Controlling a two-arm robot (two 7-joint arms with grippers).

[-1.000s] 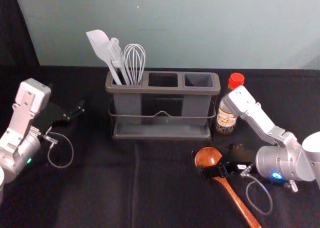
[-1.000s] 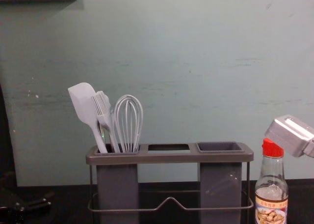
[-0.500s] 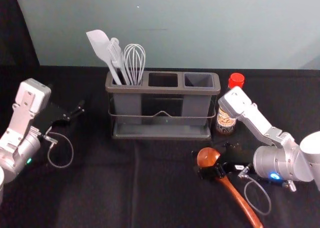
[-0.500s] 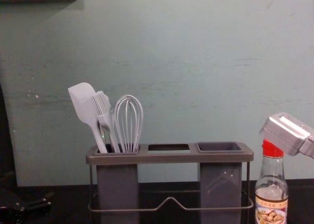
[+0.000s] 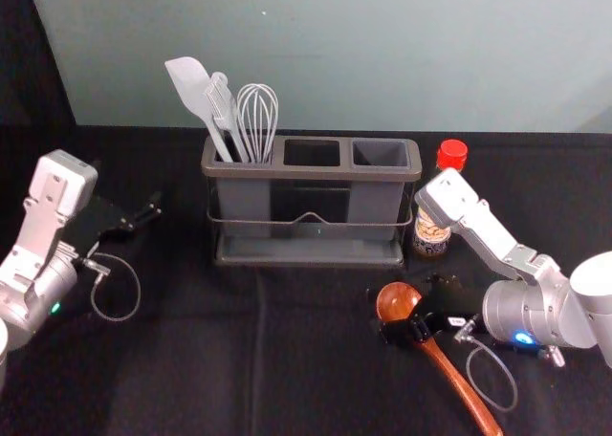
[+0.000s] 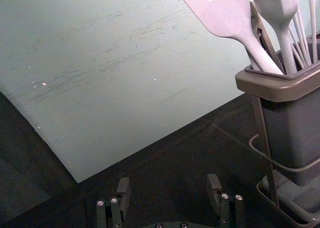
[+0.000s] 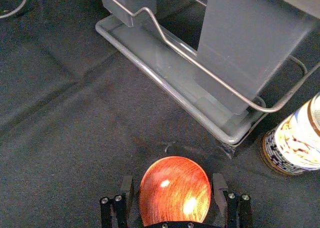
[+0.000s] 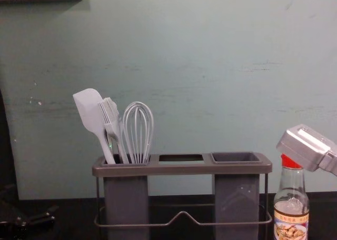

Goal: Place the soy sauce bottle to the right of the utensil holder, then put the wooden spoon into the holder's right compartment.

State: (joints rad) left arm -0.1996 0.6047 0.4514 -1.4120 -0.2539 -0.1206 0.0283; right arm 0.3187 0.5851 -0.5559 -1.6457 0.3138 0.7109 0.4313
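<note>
"What does the head view give you?"

"The wooden spoon (image 5: 457, 383) lies on the tabletop (image 5: 210, 359), in front of the utensil holder (image 5: 311, 171), bowl toward the holder and handle slanting to the near right. The right hand (image 5: 384, 314) is at the spoon's bowl end. The soy sauce bottle (image 5: 431, 237) stands upright just beside the holder, on its right, partly behind the right arm (image 5: 497, 240). Over on the left, the left hand (image 5: 145, 216) is parked, well apart from the holder."

"And the left wrist view?"

"Its two fingers stand wide apart, with hold of nothing. The spatula (image 6: 222, 13) and brush (image 6: 280, 10) rise from the holder's left compartment."

"Now the right wrist view?"

"The fingers there are wide open too, one on each side of the spoon's round bowl. They aren't closed on it; whether either one touches it, I can't tell. The holder's base tray and wire rail are near, and so is the lower part of the bottle."

"Last, the chest view?"

"The bottle is upright to the holder's right, with part of the right arm overlapping its red cap (image 8: 288, 162). The whisk (image 8: 138, 132) leans with the spatula and brush in the left compartment."
</note>
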